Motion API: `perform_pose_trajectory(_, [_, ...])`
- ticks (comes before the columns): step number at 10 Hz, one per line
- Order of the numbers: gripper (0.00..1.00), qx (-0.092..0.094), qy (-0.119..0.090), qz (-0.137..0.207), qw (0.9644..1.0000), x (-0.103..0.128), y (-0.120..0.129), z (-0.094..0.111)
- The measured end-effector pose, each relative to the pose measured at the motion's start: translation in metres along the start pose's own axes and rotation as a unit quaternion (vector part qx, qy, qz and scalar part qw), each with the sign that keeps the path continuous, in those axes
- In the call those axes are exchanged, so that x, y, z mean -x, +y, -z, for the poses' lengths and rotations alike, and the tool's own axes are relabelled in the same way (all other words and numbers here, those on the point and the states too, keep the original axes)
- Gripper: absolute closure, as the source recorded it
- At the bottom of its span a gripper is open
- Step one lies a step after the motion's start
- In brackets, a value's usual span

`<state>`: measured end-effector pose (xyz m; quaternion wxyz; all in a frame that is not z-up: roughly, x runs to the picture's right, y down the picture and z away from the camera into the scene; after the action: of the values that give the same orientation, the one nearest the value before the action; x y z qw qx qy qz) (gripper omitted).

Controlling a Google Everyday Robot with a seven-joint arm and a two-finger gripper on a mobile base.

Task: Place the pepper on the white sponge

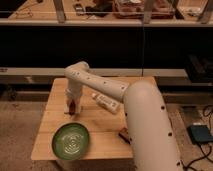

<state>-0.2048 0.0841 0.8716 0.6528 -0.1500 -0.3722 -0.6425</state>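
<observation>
My gripper [73,106] hangs down from the white arm over the left part of the wooden table [100,125], just behind the green plate [71,141]. A small dark red thing, the pepper [73,106], shows at the gripper's tip, close to the table top. A pale edge of the white sponge [68,111] shows right under the gripper; the rest of it is hidden. I cannot tell if the pepper touches the sponge.
A white tube-shaped bottle [105,102] lies right of the gripper. A small dark bar [123,135] lies near the table's front right, partly behind my arm. My thick forearm [150,130] covers the table's right side. A dark shelf unit stands behind the table.
</observation>
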Motion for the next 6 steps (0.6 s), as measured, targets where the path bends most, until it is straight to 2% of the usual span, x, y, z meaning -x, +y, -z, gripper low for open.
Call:
perform_pose_trajectory(2, [0.95,-0.005,0.0,0.005,1.0,0.0015,-0.003,-0.0021])
perform_pose_trajectory(3, [0.9,-0.007,0.0,0.006,1.0,0.0014,-0.0043,-0.0028])
perform_pose_trajectory(4, [0.82,-0.008,0.001,0.007,0.9999,0.0007,-0.0053,-0.0034])
perform_pose_trajectory(6, [0.59,-0.013,0.003,0.004,0.9999,-0.0031,-0.0067,-0.0041])
